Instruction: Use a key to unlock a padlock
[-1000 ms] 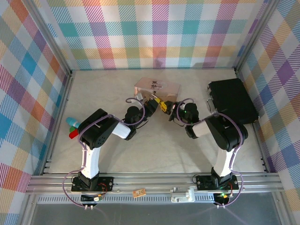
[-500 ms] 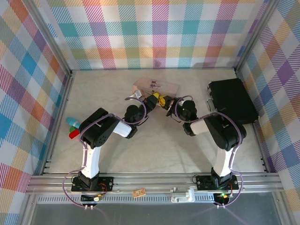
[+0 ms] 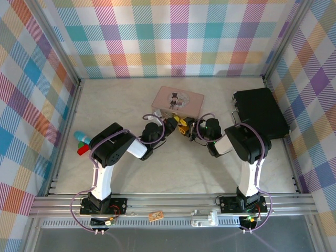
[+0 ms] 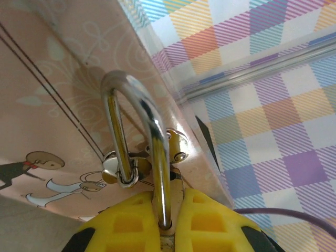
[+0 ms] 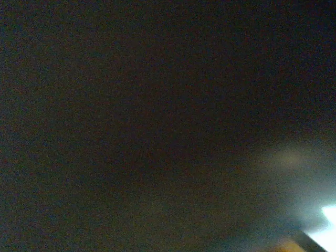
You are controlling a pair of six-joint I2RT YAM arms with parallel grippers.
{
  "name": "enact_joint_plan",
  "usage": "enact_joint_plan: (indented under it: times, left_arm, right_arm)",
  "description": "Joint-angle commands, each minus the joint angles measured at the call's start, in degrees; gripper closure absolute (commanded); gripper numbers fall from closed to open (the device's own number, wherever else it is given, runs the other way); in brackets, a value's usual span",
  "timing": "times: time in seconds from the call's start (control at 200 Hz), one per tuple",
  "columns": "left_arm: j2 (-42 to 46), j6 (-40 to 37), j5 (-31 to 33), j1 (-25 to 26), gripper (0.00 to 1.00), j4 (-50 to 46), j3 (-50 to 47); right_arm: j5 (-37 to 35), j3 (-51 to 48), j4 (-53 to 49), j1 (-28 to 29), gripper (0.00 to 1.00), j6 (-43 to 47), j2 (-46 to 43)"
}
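left fingers [image 4: 128,227]: clamped on the padlock [image 4: 158,157], bottom centre of the left wrist view, shackle [image 4: 125,84] poking up in front of the pink tin [image 4: 47,94]
right fingers [image 3: 193,129]: just right of centre in the top view, nose to nose with the left; can't tell if they're loose or pinching the key
shackle: short leg looks free of the body, maybe popped, not sure
tip: hold the left grip steady, tiny right-side moves, no sideways yanks
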State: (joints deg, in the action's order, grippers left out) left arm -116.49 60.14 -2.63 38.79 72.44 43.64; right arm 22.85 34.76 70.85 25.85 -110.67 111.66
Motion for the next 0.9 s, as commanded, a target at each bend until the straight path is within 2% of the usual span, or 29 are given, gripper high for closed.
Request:
enact_joint_plan:
  times: [0.0, 0.24, 0.38, 0.44, 0.55, 0.78, 0.815, 0.895]
  left_arm:
    - [2.89, -0.99, -3.35, 2.1, 1.0, -0.99, -0.27]
    - [-0.93, -0.36, -2.89, 2.09, 1.0, 0.12, -0.55]
    - [-0.8, -0.98, -3.21, 2.16, 1.0, -2.8, -1.24]
    - [0.23, -1.47, -3.25, 2.12, 1.0, -5.81, -1.98]
    - [2.43, -2.32, -3.27, 2.17, 1.0, -12.0, -3.11]
    - [5.56, -3.56, -3.15, 2.18, 1.0, -22.44, -3.82]
    - [6.32, -3.86, -2.97, 2.15, 0.95, -23.62, -4.08]
    - [8.75, -4.4, -2.52, 2.17, 0.74, -27.1, -4.47]
  right_arm:
    - [4.37, -1.41, -0.43, -0.42, 0.6, 6.17, -1.31]
    - [5.46, -5.66, -16.22, -2.52, 0.5, 19.01, -9.7]
    - [5.09, -5.3, -32.66, -3.52, 0.45, 30.35, -17.62]
    - [2.95, -3.23, -45.81, -3.58, 0.42, 38.18, -22.57]
    - [-3.15, 0.69, -63.7, -3.61, 0.34, 49.55, -29.25]
    - [-9.29, 6.18, -77.15, -3.13, 0.32, 62.25, -34.82]
    - [-10.08, 7.29, -78.65, -2.64, 0.32, 64.11, -35.04]
    - [-12.35, 10.25, -82.54, -0.68, 0.33, 68.5, -35.26]
